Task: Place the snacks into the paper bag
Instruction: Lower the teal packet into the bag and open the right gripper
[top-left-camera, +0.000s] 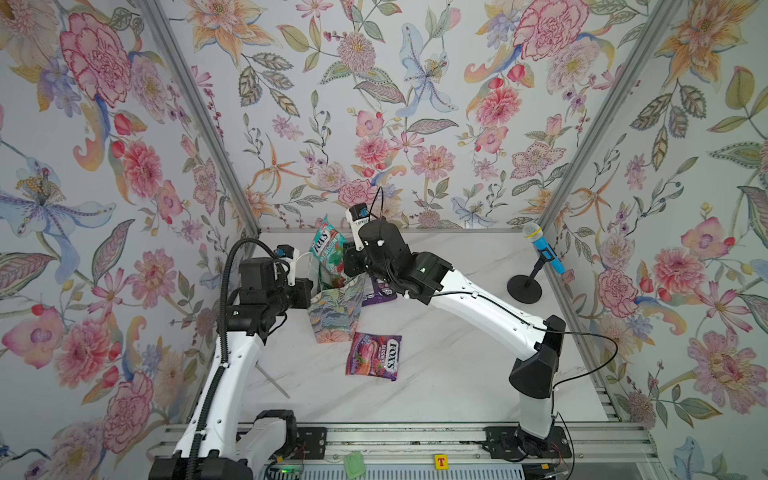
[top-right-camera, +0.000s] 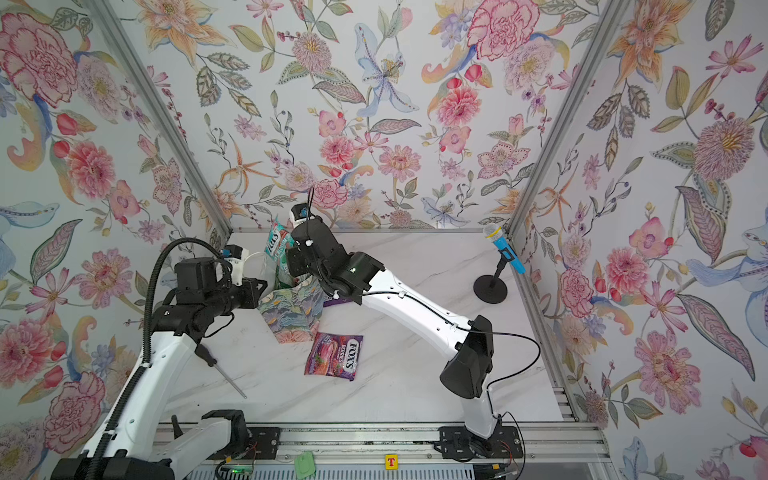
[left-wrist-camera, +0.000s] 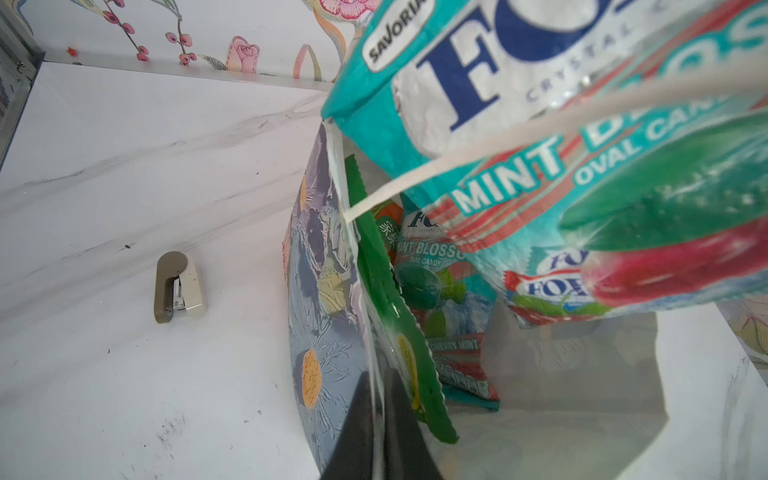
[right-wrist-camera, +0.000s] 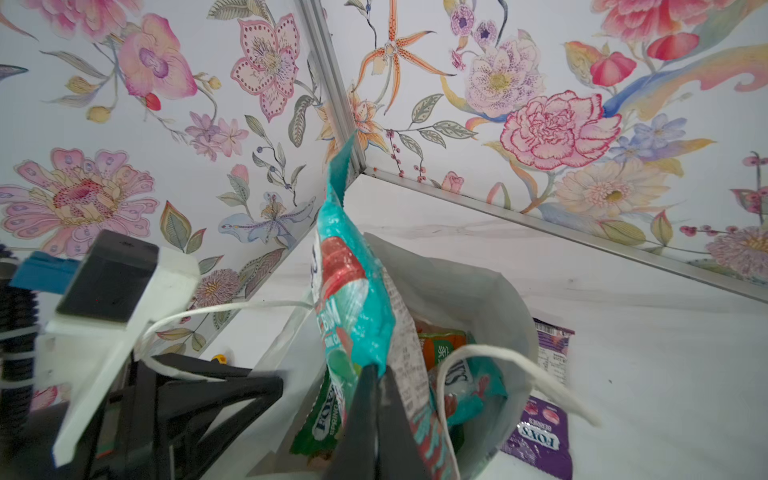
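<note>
Right gripper (right-wrist-camera: 377, 370) tight on teal pouch (right-wrist-camera: 357, 291)

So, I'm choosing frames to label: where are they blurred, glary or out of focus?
Left wrist view: the teal mint pouch up close is soft and glossy, the stapler sharp. Right wrist view: the left arm's camera mount and the near cord handle are blurred. Both top views: evenly lit, small glints on the purple pouch.

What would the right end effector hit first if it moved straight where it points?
Probably the snacks inside the paper bag: the right end effector, shut on the teal pouch, aims into its mouth.
</note>
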